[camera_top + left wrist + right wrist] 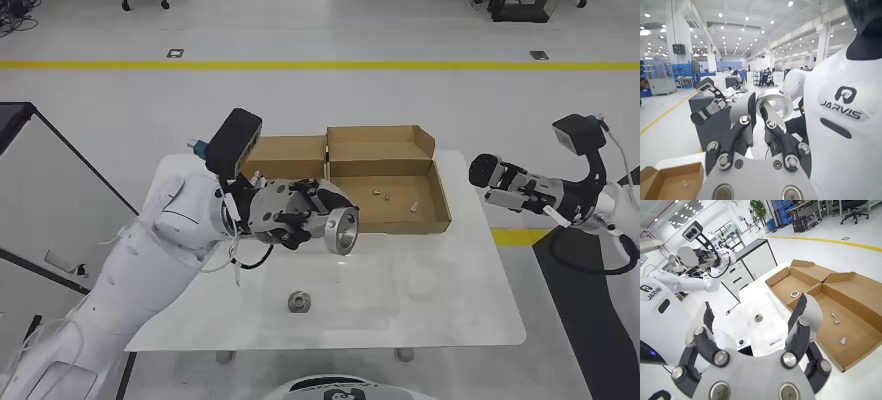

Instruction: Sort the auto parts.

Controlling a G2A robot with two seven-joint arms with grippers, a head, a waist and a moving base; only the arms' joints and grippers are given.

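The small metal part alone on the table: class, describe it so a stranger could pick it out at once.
Start at the white table and look toward the edge nearest the robot, away from the cardboard boxes. There sits a small round flanged hub with a centre hole. Unlike the bolts in a box and the large ring in the left claw, it lies alone on the tabletop.

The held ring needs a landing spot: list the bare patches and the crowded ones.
Free: the table between the small hub and its right edge; the left box around the washer. Crowded: around the bolts in the right box.
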